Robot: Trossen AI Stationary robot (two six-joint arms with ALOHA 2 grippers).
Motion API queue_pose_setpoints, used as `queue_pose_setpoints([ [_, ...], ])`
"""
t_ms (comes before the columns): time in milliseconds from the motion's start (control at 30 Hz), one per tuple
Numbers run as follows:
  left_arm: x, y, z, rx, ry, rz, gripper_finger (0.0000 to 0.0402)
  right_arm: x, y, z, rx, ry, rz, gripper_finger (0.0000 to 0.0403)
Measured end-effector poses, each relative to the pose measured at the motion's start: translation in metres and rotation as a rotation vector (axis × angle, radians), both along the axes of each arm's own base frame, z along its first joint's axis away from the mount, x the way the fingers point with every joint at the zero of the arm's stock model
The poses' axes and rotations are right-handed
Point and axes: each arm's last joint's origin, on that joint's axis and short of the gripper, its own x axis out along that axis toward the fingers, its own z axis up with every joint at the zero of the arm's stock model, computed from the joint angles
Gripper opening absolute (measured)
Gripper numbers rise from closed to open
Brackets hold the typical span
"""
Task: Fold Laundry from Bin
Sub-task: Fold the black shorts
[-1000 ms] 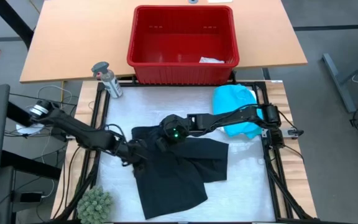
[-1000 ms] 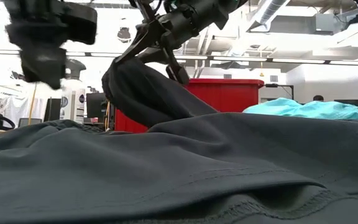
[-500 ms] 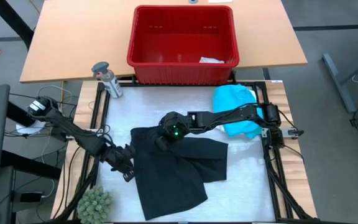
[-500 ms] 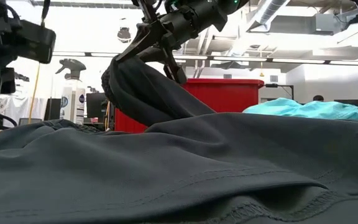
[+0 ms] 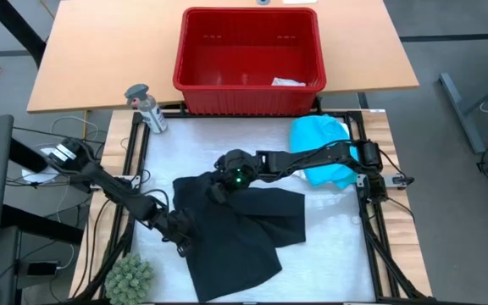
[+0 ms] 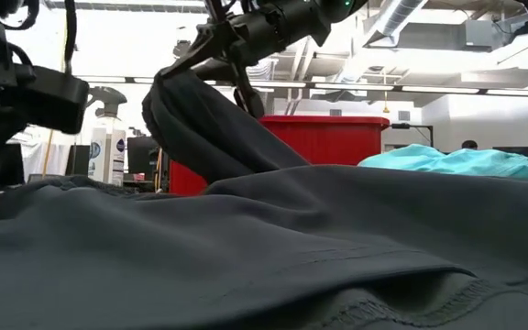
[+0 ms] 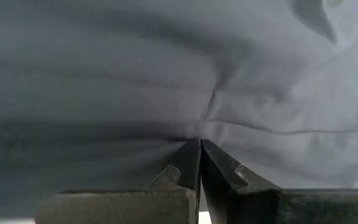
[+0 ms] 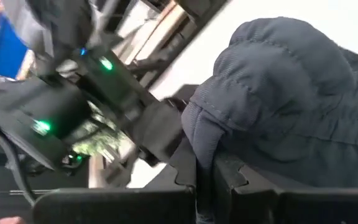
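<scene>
Left gripper [image 5: 182, 240] has moved back in since half a second ago, now resting shut on the left edge of the black garment [image 5: 235, 229]. Right gripper [image 5: 216, 191] still pinches its lifted upper edge. Garment lies mid-mat, long axis toward the near edge. Red bin [image 5: 250, 59] holds one small pale piece [image 5: 288, 82]; turquoise shirt [image 5: 322, 148] sits right.

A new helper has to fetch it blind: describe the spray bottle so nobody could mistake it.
Start at the red bin on the wooden tabletop beyond the white work mat. Just off its near left corner, at the mat's far left corner, stands the spray bottle. It is small and pale with a grey trigger head, the only hard upright thing among soft laundry.
</scene>
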Motion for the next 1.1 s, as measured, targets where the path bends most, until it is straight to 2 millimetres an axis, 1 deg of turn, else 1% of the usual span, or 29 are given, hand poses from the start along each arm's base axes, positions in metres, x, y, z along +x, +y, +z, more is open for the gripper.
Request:
queue_pose_setpoints([
  [133, 0.007, -0.005, -0.006, -0.030, -0.032, -0.012, 0.0000, 0.001, -0.006, 0.001, 0.000, -0.013, -0.013, 0.0036],
  [267, 0.011, -0.004, -0.006, -0.030, -0.056, 0.004, 0.0000, 0.008, -0.015, -0.011, 0.041, -0.011, -0.034, 0.0036],
  [367, 0.013, -0.001, -0.005, -0.032, -0.070, 0.021, 0.0000, 0.019, -0.018, -0.025, 0.102, -0.060, -0.004, 0.0036],
  [467, 0.017, 0.002, -0.004, -0.034, -0.093, 0.043, 0.0000, 0.028, -0.019, -0.034, 0.157, -0.078, 0.022, 0.0036],
  [600, 0.023, 0.006, 0.000, -0.035, -0.153, 0.055, 0.0000, 0.040, -0.018, -0.029, 0.164, -0.106, 0.045, 0.0036],
  [733, 0.025, 0.009, 0.000, -0.025, -0.160, 0.061, 0.0000, 0.050, -0.016, -0.022, 0.133, -0.122, 0.089, 0.0036],
  [833, 0.026, 0.010, 0.000, -0.026, -0.164, 0.061, 0.0000, 0.049, -0.016, -0.025, 0.110, -0.062, 0.079, 0.0038],
  [900, 0.026, 0.010, 0.000, -0.025, -0.166, 0.057, 0.0000, 0.048, -0.017, -0.029, 0.065, -0.037, 0.045, 0.0053],
  [967, 0.026, 0.009, 0.001, -0.027, -0.173, 0.056, 0.0000, 0.048, -0.018, -0.029, 0.026, -0.039, 0.043, 0.0077],
  [1100, 0.027, 0.010, 0.002, -0.019, -0.187, 0.058, 0.0000, 0.049, -0.017, -0.029, 0.012, -0.052, 0.039, 0.0125],
])
